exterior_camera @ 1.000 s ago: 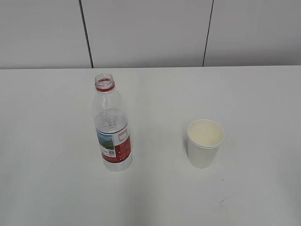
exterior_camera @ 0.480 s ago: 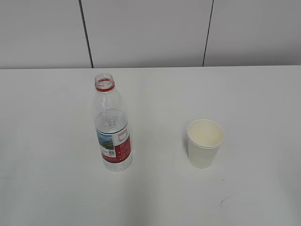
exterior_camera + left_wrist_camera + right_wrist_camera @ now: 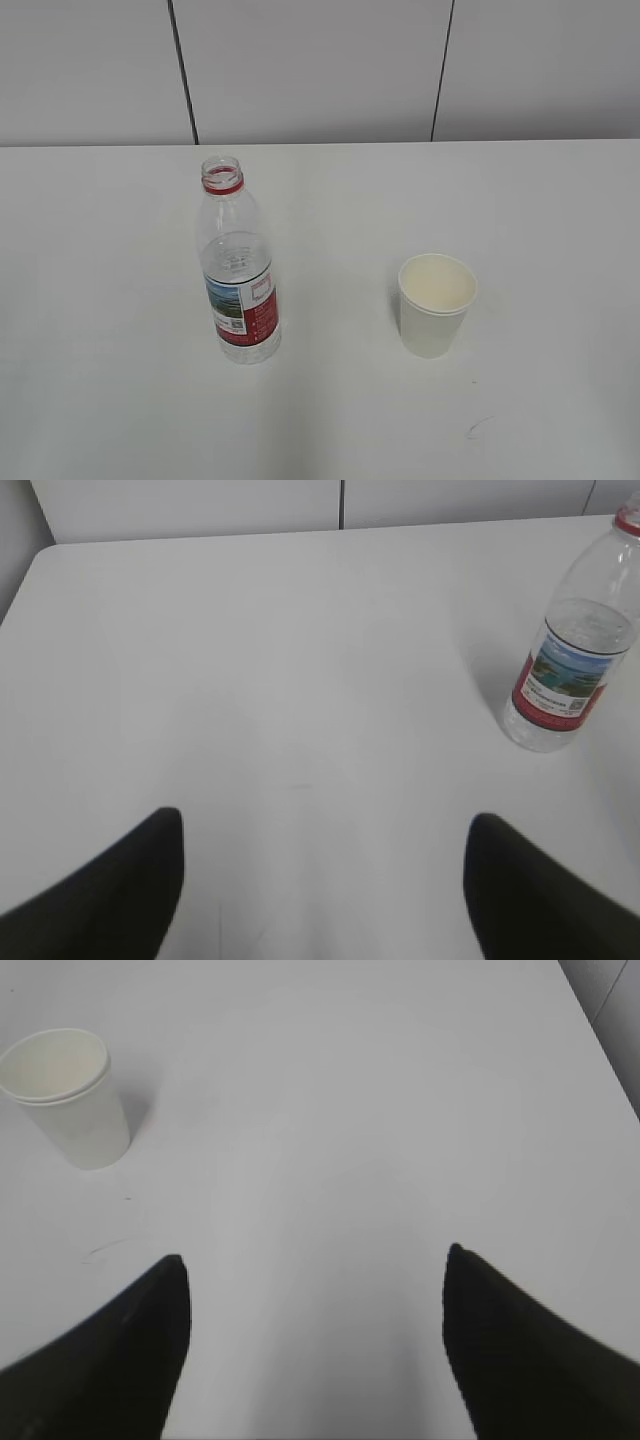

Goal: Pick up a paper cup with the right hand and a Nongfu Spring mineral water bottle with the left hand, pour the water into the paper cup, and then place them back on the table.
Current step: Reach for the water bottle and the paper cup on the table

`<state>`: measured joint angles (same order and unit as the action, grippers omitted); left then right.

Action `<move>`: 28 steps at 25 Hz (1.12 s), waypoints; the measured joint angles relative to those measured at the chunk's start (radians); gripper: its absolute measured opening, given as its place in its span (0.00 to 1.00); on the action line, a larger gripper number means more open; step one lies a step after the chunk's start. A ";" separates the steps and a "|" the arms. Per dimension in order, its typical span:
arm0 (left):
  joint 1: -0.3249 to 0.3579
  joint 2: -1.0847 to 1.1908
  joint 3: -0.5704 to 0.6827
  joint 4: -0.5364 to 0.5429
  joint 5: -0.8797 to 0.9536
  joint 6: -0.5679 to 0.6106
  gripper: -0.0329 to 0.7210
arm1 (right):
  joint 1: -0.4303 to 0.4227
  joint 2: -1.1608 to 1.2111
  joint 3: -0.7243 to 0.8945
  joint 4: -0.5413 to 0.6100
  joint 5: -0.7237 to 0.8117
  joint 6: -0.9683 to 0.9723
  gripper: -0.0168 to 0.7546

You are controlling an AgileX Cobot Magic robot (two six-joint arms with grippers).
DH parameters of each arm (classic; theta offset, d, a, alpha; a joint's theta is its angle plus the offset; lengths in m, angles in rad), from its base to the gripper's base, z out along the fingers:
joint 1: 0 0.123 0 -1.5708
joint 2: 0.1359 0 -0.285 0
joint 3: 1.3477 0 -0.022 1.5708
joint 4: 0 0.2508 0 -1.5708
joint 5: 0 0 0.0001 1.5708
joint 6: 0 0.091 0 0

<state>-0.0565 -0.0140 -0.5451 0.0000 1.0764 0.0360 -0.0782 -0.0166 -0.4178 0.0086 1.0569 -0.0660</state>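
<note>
While untouched: both upright, well apart.
Paper cup (image 3: 437,318): light, crushable — grip mid-wall gently.
Bottle (image 3: 238,262): uncapped, part-full, slippery — grip label.
Left gripper (image 3: 325,880), right gripper (image 3: 315,1345): wide, empty.

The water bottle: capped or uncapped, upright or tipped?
Uncapped and upright. The Nongfu Spring mineral water bottle shows an open mouth above its red neck ring and stands on its base on the table.
</note>
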 joint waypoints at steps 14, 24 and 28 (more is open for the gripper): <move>0.000 0.035 0.018 0.038 -0.373 0.009 0.73 | 0.000 0.000 -0.022 0.006 -0.410 -0.067 0.78; 0.000 0.235 0.202 0.047 -0.831 0.010 0.73 | 0.000 0.097 0.185 0.008 -0.806 -0.080 0.77; 0.000 0.339 0.260 0.048 -0.943 0.010 0.73 | 0.000 0.154 0.283 0.008 -0.944 -0.081 0.77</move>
<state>-0.0565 0.3248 -0.2848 0.0483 0.1330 0.0461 -0.0782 0.1375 -0.1343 0.0164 0.1131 -0.1465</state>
